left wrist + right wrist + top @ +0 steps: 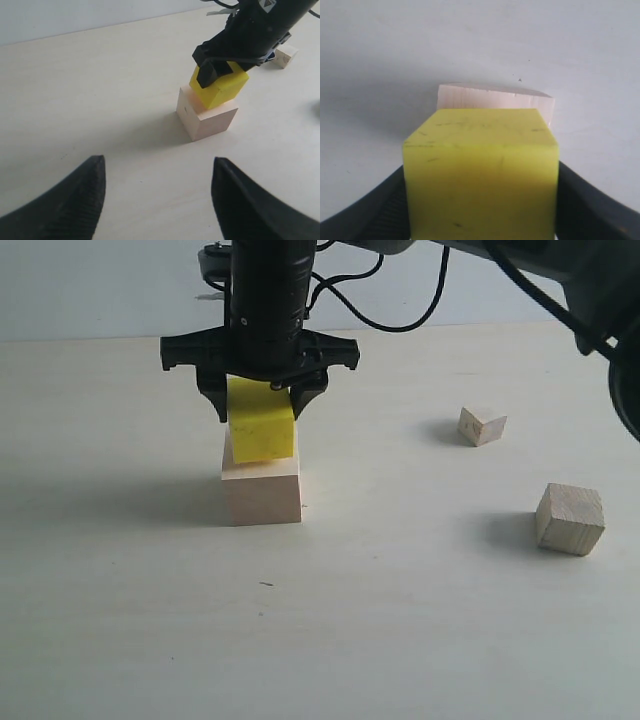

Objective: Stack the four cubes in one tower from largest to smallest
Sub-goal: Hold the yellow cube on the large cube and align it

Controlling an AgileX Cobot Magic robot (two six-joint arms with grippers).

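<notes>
Right gripper [260, 410]: we see it clamped on the yellow cube [263, 435], one finger pressed against each side.
Yellow cube: directly above the large cube [262, 495], its underside meeting that cube's top face; we cannot tell whether it rests there fully.
Large cube: standing on the worktop [380, 630].
Medium cube [570, 519]: on the worktop, well apart from the large cube, to its right and nearer the exterior camera.
Small cube [482, 426]: also well apart to the large cube's right, farther back.
Left gripper [159, 162]: we see its fingers spread wide with nothing between them, facing the large cube from a distance.
</notes>
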